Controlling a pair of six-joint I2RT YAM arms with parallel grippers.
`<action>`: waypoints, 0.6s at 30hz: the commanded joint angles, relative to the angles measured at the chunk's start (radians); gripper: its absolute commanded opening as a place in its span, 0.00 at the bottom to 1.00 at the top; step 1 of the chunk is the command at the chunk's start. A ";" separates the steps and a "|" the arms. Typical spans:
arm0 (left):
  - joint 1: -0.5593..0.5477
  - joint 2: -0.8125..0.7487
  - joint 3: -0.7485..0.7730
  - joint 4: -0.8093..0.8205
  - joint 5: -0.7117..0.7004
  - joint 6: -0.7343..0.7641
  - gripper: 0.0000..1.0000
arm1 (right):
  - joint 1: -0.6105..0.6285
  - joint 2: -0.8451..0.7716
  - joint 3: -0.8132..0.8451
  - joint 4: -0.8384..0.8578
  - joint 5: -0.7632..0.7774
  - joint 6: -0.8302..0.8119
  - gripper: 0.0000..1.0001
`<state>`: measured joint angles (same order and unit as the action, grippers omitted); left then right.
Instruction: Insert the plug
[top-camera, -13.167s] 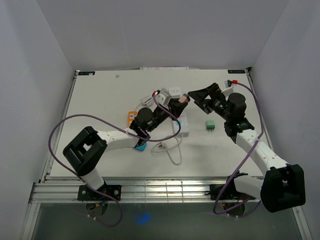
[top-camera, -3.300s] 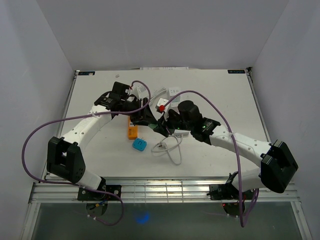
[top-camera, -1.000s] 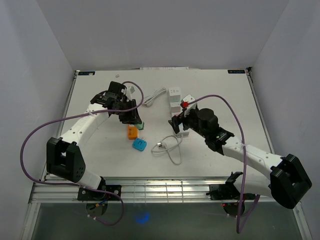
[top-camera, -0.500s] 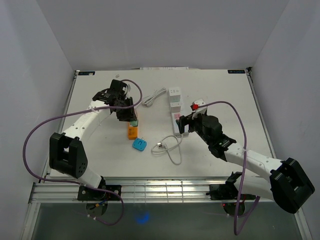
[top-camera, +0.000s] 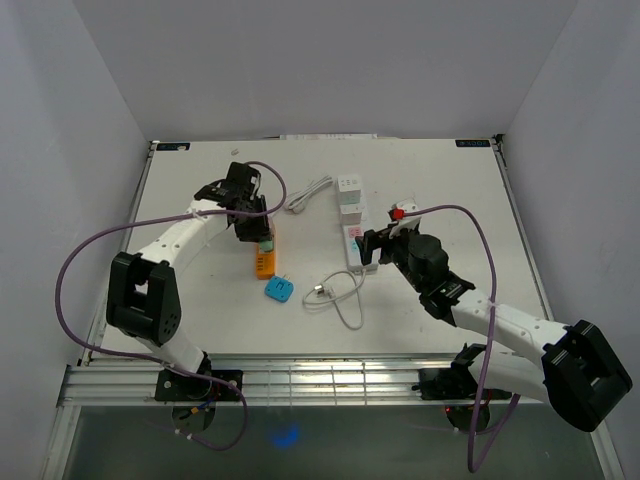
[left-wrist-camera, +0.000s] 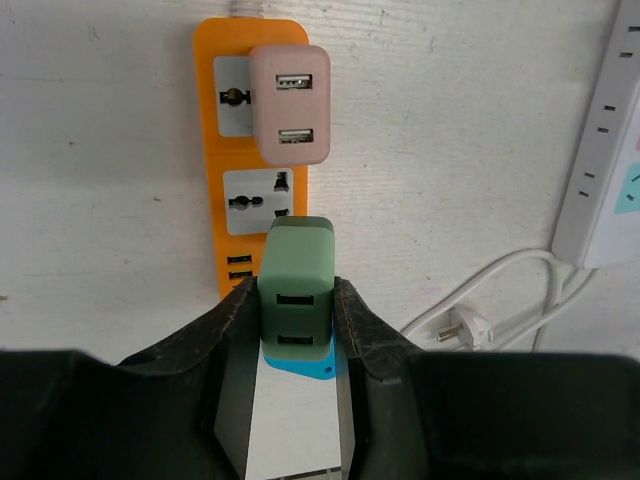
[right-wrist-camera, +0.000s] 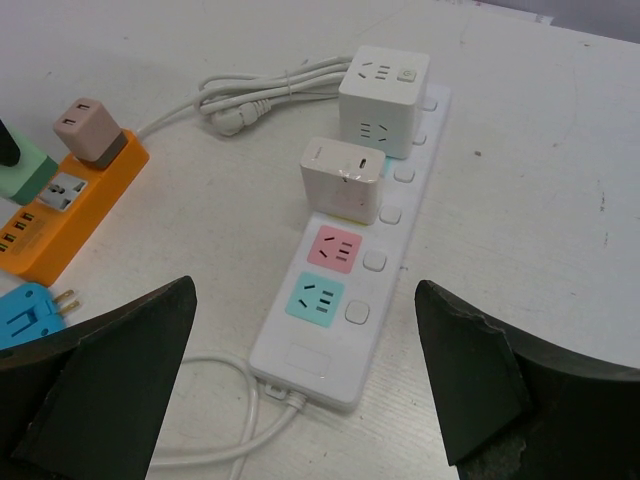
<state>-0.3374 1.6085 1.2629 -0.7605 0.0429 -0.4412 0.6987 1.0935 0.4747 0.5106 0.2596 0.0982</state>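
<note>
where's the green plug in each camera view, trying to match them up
Top external: the green plug is left of centre, over the middle of the orange power strip.
Left wrist: centre of the picture, clamped in the left gripper, over the strip's near end.
Right wrist: far left edge, partly cut off, by the strip.
Shared landmark: the orange power strip.
</note>
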 joint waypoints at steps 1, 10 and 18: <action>0.001 -0.001 0.018 0.026 -0.028 0.019 0.00 | -0.008 -0.021 -0.008 0.069 0.018 0.011 0.95; 0.001 0.047 0.027 0.016 -0.075 0.029 0.00 | -0.015 -0.017 -0.007 0.069 -0.006 0.012 0.95; 0.001 0.068 0.038 0.018 -0.086 0.032 0.00 | -0.018 -0.023 -0.010 0.069 -0.008 0.012 0.95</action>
<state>-0.3374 1.6688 1.2667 -0.7544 -0.0135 -0.4194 0.6861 1.0920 0.4747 0.5255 0.2516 0.1020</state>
